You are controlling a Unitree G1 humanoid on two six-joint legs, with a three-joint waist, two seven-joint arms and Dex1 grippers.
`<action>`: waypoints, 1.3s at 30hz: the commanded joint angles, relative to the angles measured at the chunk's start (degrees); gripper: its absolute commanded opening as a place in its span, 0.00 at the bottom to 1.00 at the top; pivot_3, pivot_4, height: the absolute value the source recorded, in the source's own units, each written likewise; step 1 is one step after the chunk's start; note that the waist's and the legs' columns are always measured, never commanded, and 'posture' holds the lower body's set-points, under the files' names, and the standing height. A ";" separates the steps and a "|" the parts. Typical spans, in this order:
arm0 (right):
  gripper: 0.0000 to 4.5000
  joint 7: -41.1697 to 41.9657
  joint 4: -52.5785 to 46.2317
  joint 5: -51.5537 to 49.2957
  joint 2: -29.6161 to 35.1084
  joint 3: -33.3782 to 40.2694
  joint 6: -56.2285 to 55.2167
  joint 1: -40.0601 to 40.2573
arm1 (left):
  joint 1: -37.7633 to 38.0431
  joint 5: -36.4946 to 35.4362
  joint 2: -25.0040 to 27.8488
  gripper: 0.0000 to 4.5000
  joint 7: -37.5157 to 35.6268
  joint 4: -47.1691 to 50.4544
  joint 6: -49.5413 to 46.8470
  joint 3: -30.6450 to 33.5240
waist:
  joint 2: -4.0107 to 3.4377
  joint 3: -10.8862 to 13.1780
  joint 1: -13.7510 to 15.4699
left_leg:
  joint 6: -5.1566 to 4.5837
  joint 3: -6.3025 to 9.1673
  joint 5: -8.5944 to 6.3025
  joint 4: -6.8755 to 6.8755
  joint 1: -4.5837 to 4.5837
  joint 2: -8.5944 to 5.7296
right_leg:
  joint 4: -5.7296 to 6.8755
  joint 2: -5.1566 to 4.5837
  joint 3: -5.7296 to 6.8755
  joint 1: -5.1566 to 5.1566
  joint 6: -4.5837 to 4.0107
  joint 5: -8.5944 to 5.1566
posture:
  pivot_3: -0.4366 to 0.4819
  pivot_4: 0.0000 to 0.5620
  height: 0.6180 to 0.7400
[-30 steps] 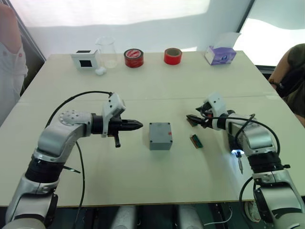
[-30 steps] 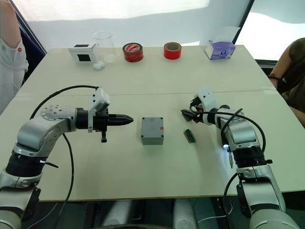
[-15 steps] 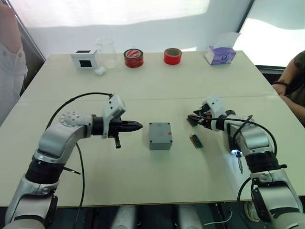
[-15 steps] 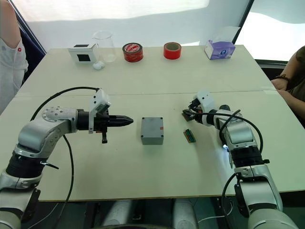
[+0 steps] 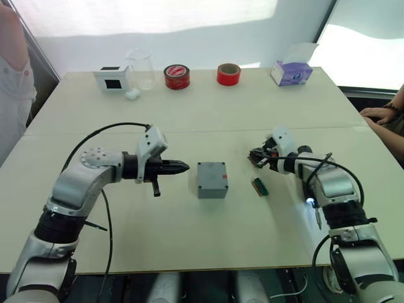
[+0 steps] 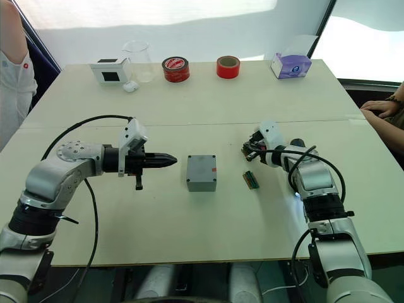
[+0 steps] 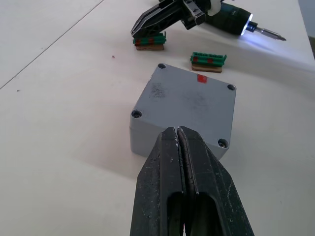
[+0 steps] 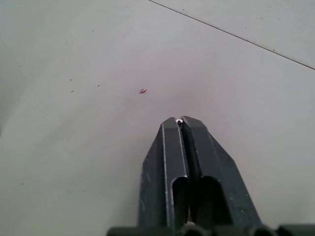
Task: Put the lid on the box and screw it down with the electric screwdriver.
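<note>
Lid (image 7: 193,95) sits on the box (image 5: 212,183); the left gripper's jaws are pressed together, holding nothing; the right's are closing on a small thing at their tips.

A lab or test workshop is suggested. A large, plain pale table (image 5: 265,107) is set before white sheeting that is lit from behind. Along its far edge, assorted props are laid out: a white cube with a black window (image 5: 113,78), a clear beaker (image 5: 141,67), two rolls of red tape (image 5: 177,76) (image 5: 229,74), and a purple tissue box (image 5: 291,72). Small green terminal blocks (image 7: 208,59) and a lit electric screwdriver (image 7: 246,28) are seen on the table. People are seen at both sides, only partly in view.
</note>
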State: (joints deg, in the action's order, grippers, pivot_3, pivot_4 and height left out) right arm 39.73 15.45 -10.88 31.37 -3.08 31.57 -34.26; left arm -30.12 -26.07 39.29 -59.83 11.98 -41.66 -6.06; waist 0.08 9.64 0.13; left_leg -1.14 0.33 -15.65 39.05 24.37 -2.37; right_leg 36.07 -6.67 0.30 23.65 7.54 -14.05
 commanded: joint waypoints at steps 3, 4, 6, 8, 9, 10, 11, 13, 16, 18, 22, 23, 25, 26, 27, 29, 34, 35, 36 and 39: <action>0.01 0.08 -1.89 -0.25 0.17 1.48 -0.69 -1.06 | 0.06 0.33 0.58 0.00 -0.55 0.06 1.50 0.01 | 0.00 0.00 0.03 | -0.02 0.00 -0.01 0.00 0.00 0.00 | 0.00 0.00 0.00 0.00 0.00 0.00 | 0.48 0.27 1.00; 0.01 0.21 -2.23 -0.41 0.31 1.62 -0.55 -1.05 | 0.08 0.39 0.55 0.00 -0.58 -0.03 1.59 0.02 | 0.00 0.00 0.03 | -0.02 0.00 -0.01 0.00 0.00 0.00 | 0.00 0.00 0.00 0.00 0.00 0.00 | 0.48 0.27 1.00; 0.01 0.35 -3.68 -1.03 0.67 2.26 0.23 -1.09 | 0.15 0.41 0.51 0.00 -0.59 -0.14 1.70 0.08 | 0.00 0.00 0.03 | -0.01 0.00 -0.01 0.00 0.00 0.00 | 0.00 0.00 0.00 0.00 0.00 0.00 | 0.48 0.27 1.00; 0.01 0.41 -5.12 -1.59 0.97 2.93 1.15 -1.00 | 0.26 0.36 0.47 0.00 -0.48 0.04 1.67 0.10 | -0.01 0.00 0.00 | -0.01 0.00 -0.01 0.00 0.00 0.00 | 0.00 0.00 0.00 0.01 0.00 0.00 | 0.48 0.27 1.00; 0.01 0.23 -5.79 -1.86 1.01 3.34 1.71 -1.01 | 0.29 0.35 0.45 0.00 -0.44 0.08 1.67 0.12 | -0.01 0.00 -0.02 | -0.01 0.00 -0.01 0.00 0.00 0.00 | 0.00 0.00 0.00 0.01 0.00 0.00 | 0.48 0.27 1.00; 0.01 -0.05 -6.75 -2.40 0.98 4.04 2.57 -1.03 | 0.31 0.35 0.43 0.00 -0.42 0.09 1.68 0.14 | -0.01 0.00 -0.01 | -0.01 0.00 -0.01 0.00 0.00 0.00 | 0.00 0.00 0.00 0.01 0.00 0.00 | 0.48 0.27 1.00; 0.01 -0.28 -7.98 -2.87 1.02 4.66 3.57 -0.97 | 0.31 0.35 0.39 0.00 -0.41 0.01 1.73 0.17 | 0.00 0.00 0.00 | -0.02 0.00 -0.01 0.00 0.00 0.00 | 0.00 0.00 0.00 0.01 0.00 0.00 | 0.48 0.27 1.00; 0.01 -0.55 -9.97 -3.61 1.06 5.47 5.10 -0.73 | 0.31 0.34 0.33 0.00 -0.39 -0.10 1.79 0.22 | -0.01 0.00 0.07 | -0.08 0.00 -0.04 0.00 0.00 0.00 | 0.00 0.00 0.00 0.01 0.00 0.00 | 0.48 0.27 1.00; 0.01 -0.82 -12.53 -4.55 0.84 6.30 6.81 -0.18 | 0.36 0.26 0.25 0.00 -0.34 -0.01 1.76 0.28 | -0.01 0.00 0.08 | -0.08 0.01 -0.05 0.00 0.00 0.00 | 0.00 0.00 0.00 0.01 0.00 0.00 | 0.48 0.27 1.00; 0.01 -1.06 -13.97 -5.04 0.79 6.47 8.02 0.19 | 0.32 0.19 0.14 0.00 -0.34 -0.12 1.76 0.29 | 0.00 0.00 0.08 | -0.08 0.01 -0.05 0.00 0.00 0.00 | 0.00 0.00 0.00 0.01 0.00 0.00 | 0.48 0.27 1.00; 0.01 -1.55 -11.66 -3.22 -0.11 4.28 5.56 1.91 | -0.04 0.36 -0.60 0.00 -0.37 -0.67 2.09 -0.28 | 0.00 0.00 0.21 | -0.09 0.01 -0.05 0.00 0.00 0.00 | 0.00 0.00 0.00 -0.01 0.00 0.00 | 0.48 0.27 1.00; 0.01 -1.55 -10.95 -3.03 -0.37 4.01 4.91 2.04 | -0.05 0.37 -0.66 0.00 -0.41 -0.67 2.09 -0.30 | 0.00 0.00 0.20 | -0.09 0.00 -0.05 0.00 0.00 -0.01 | 0.00 0.00 0.00 -0.01 0.00 0.00 | 0.48 0.27 1.00; 0.01 -1.33 -9.10 -1.94 -0.75 2.94 2.03 2.35 | -0.08 0.43 -0.73 0.00 -0.47 -0.61 2.05 -0.41 | 0.00 0.00 0.10 | -0.09 0.00 -0.05 0.00 0.00 -0.01 | 0.00 0.00 0.00 0.00 0.00 0.00 | 0.48 0.27 1.00; 0.01 -1.25 -8.20 -1.46 -1.11 2.58 0.34 2.46 | -0.12 0.42 -0.73 0.00 -0.48 -0.56 1.99 -0.46 | -0.01 0.00 0.04 | -0.09 0.00 -0.05 0.00 0.00 -0.01 | 0.01 0.00 0.00 0.00 0.00 0.00 | 0.48 0.27 1.00; 0.01 -2.14 -7.11 -0.86 -1.66 2.58 -1.00 2.37 | -0.10 0.40 -0.70 0.00 -0.48 -0.44 1.95 -0.50 | -0.01 0.00 -0.03 | -0.09 0.00 -0.05 0.00 0.00 -0.01 | 0.00 0.00 0.00 0.00 0.00 0.00 | 0.48 0.27 1.00; 0.01 -3.21 -5.81 0.22 -2.11 2.65 -3.71 2.26 | 0.01 0.29 -0.56 0.00 -0.36 -0.04 1.79 -0.47 | -0.01 0.01 -0.12 | -0.08 0.00 -0.05 -0.01 0.00 0.00 | 0.00 0.01 0.00 0.01 0.00 0.00 | 0.48 0.27 1.00; 0.01 -1.23 -6.41 -0.26 -1.74 2.68 -6.31 2.88 | 0.42 -0.07 -0.06 0.00 -0.09 0.65 1.42 -0.17 | -0.02 0.01 -0.16 | -0.06 0.01 -0.03 -0.01 0.00 0.00 | 0.00 0.01 0.00 0.01 0.00 0.00 | 0.48 0.27 1.00; 0.01 -1.00 -6.46 -0.02 -1.51 2.53 -6.81 3.02 | 0.53 -0.12 -0.03 0.00 0.00 0.79 1.34 -0.15 | -0.02 0.01 -0.15 | -0.06 0.01 -0.03 -0.01 0.00 0.00 | 0.00 0.01 0.00 0.01 0.00 0.00 | 0.48 0.27 1.00; 0.01 -0.86 -6.58 0.19 -1.38 2.45 -7.14 3.19 | 0.69 -0.18 0.01 0.00 0.07 0.97 1.28 -0.11 | -0.02 0.01 -0.15 | -0.06 0.01 -0.04 -0.01 0.00 0.00 | 0.01 0.01 0.00 0.01 0.00 0.00 | 0.48 0.27 1.00; 0.01 0.35 -7.01 0.16 -0.75 2.61 -8.65 3.94 | 1.27 -0.46 -0.01 0.00 0.55 1.97 0.80 -0.05 | -0.02 0.01 -0.13 | -0.06 0.01 -0.03 -0.01 0.00 0.00 | 0.00 0.01 0.00 0.01 0.00 0.00 | 0.48 0.27 1.00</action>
State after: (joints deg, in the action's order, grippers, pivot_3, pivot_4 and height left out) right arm 39.41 10.70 -10.29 30.02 -1.60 24.38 -30.34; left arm -28.91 -25.68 38.68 -59.55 11.72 -40.87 -7.33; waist 0.07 9.65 0.01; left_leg -1.20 0.34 -15.68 39.04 24.38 -2.37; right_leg 36.07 -6.66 0.30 23.65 7.54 -14.05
